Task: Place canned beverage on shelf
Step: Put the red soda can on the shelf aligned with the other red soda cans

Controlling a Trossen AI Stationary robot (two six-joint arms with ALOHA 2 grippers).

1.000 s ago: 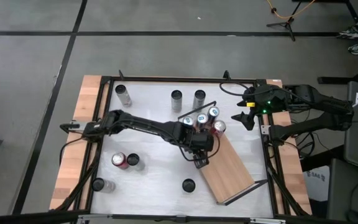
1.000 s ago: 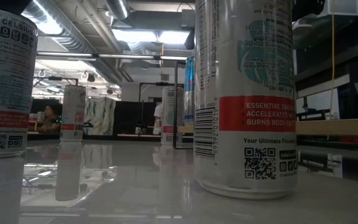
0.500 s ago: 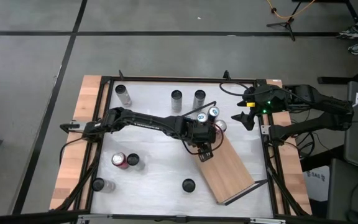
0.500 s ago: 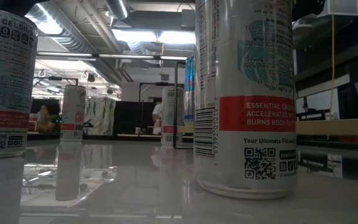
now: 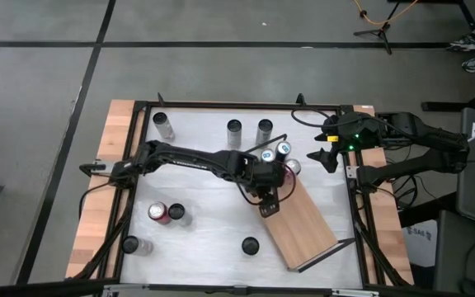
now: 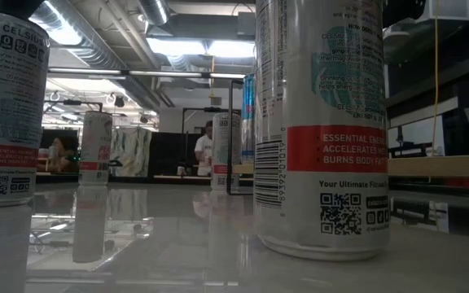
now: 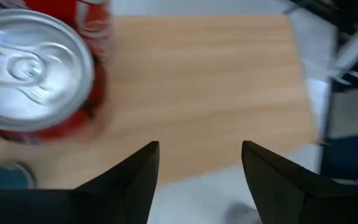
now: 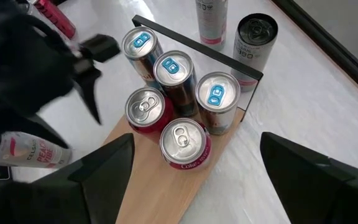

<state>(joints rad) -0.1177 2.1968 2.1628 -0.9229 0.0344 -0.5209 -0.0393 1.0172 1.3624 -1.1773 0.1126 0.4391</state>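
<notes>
The shelf [image 5: 308,223] is a light-wood board lying slantwise on the white table, with a black wire rail at its far end. Several cans stand on that end: three blue-tabbed ones [image 8: 169,68] and two red ones [image 8: 184,140]. My left gripper [image 5: 269,206] hovers open over the bare wood [image 7: 216,81] just beside the red cans [image 7: 30,68], with nothing between its fingers. My right gripper [image 5: 324,157] waits open above the table's right side, looking down on the cans.
Loose cans stand on the table: three near the far edge [image 5: 234,132], a pink one and a dark one at the left [image 5: 157,213], one at the near left [image 5: 130,245], and one at the near middle [image 5: 250,245]. The shelf's near half is bare.
My left gripper, open and empty, has risen a little and shifted slightly toward the table's far edge over the shelf, turning somewhat. The cans and the shelf have stayed put.
</notes>
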